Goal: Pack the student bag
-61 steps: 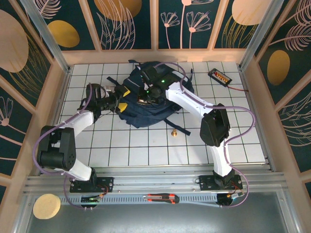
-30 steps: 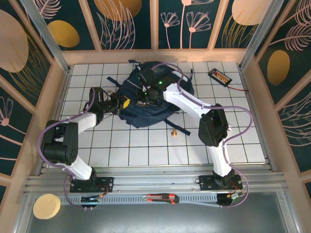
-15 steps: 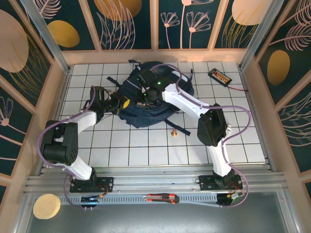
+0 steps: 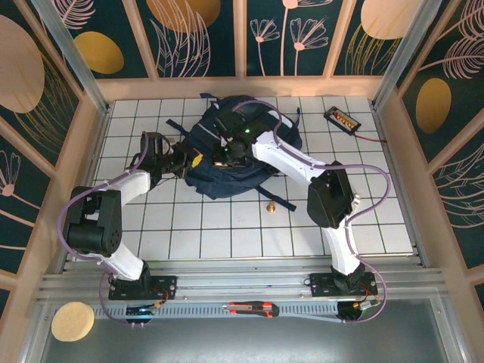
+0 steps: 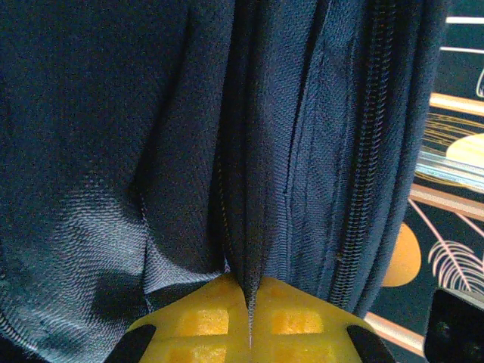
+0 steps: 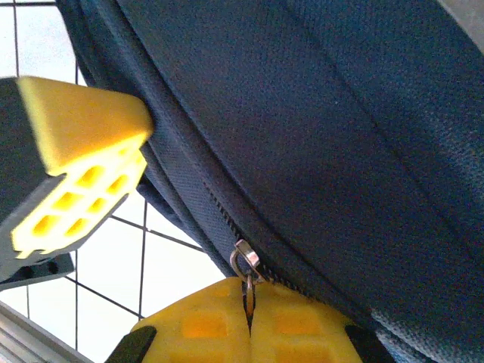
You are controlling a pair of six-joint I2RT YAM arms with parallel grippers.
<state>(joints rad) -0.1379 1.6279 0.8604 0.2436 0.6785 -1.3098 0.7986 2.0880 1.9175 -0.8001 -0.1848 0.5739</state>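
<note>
The student bag (image 4: 227, 180), a dark navy backpack, lies at the back middle of the white tiled table. My left gripper (image 4: 193, 160) is at the bag's left edge, shut on a fold of navy fabric (image 5: 249, 249) beside a zip line; its yellow pads (image 5: 204, 321) meet around the fold. My right gripper (image 4: 224, 155) is just right of it, over the bag, shut on the metal zipper pull (image 6: 246, 281) of the slider (image 6: 246, 257). One yellow fingertip of the left gripper (image 6: 76, 162) shows close by in the right wrist view.
A small brass piece (image 4: 270, 206) sits on the tiles in front of the bag, near a black strap (image 4: 278, 199). A black device with a red cable (image 4: 342, 119) lies at the back right. A utility knife (image 4: 253, 308) rests on the front rail, a wooden disc (image 4: 72, 321) at the lower left.
My right gripper has sunk slightly. The left gripper has shifted slightly down and closed on its fold. The right stayed shut.
</note>
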